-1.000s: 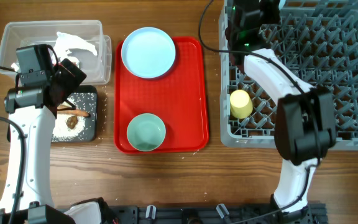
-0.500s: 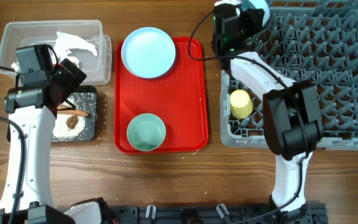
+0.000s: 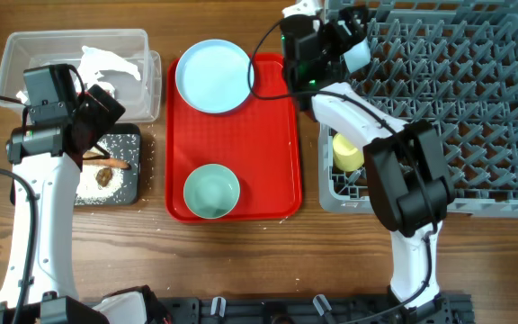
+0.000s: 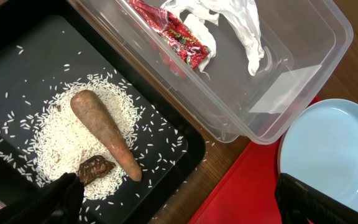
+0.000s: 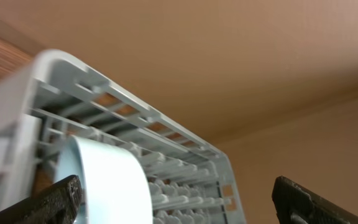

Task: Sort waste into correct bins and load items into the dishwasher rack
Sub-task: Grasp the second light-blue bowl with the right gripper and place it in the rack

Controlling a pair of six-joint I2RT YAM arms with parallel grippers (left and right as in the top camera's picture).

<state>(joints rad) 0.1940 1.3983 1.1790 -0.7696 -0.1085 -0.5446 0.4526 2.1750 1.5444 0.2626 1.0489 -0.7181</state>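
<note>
My right gripper (image 3: 344,36) stands open at the dishwasher rack's (image 3: 457,117) far left corner. A white bowl (image 3: 359,56) stands on its edge among the pegs; in the right wrist view the bowl (image 5: 107,183) is beside my left finger (image 5: 48,202), free of both. A yellow cup (image 3: 347,151) lies in the rack. My left gripper (image 4: 182,205) hangs open over the black tray (image 4: 185,146), which holds rice (image 4: 55,140), a carrot (image 4: 104,134) and a brown lump (image 4: 95,169). The clear tub (image 4: 291,81) holds the wrapper (image 4: 179,31) and tissue (image 4: 229,15).
A flat red tray (image 3: 277,135) lies between the bins and the rack. It carries a pale blue plate (image 3: 214,75) at the back and a pale green bowl (image 3: 211,191) at the front. Bare wooden table shows along the front edge.
My right gripper has opened and let go of the white bowl, then drawn back leftward out of the rack. The bowl stays standing in the rack. The left arm has not moved.
</note>
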